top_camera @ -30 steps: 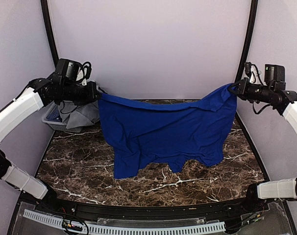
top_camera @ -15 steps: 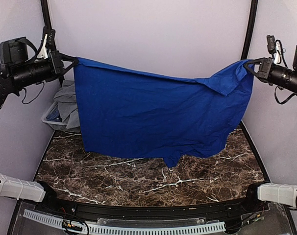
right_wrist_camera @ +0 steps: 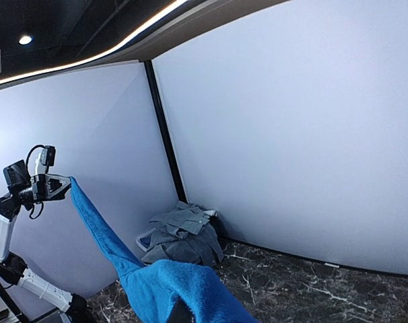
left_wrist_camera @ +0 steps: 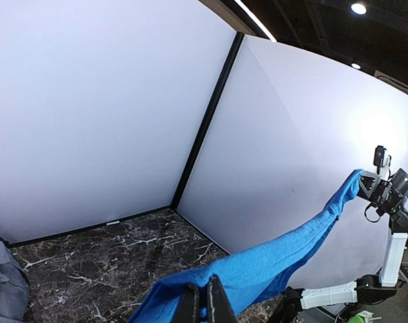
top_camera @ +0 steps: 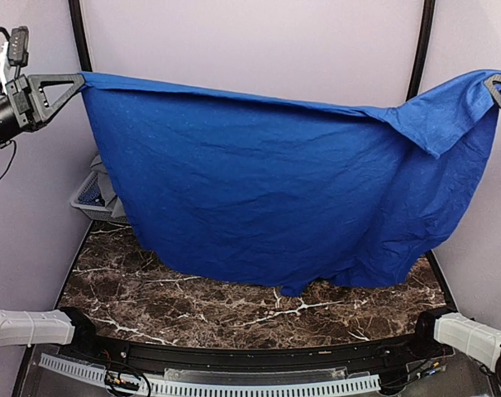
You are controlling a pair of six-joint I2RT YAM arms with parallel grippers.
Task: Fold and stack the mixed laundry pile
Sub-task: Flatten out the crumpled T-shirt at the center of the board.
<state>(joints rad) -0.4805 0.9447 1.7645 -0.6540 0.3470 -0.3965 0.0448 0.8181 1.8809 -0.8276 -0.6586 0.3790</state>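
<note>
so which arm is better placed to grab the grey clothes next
Left, probably: the grey mesh basket of light-grey garments sits back-left, on the side of the left gripper; the right gripper is opposite. Both grip the royal-blue T-shirt.

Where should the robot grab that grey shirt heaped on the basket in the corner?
Probably one of the raised folds near the top of the grey shirt, pinched from straight above. It lies crumpled in a heap over the basket, so its top ridges stick up free, while its lower edges drape down the sides and look harder to get under.
</note>
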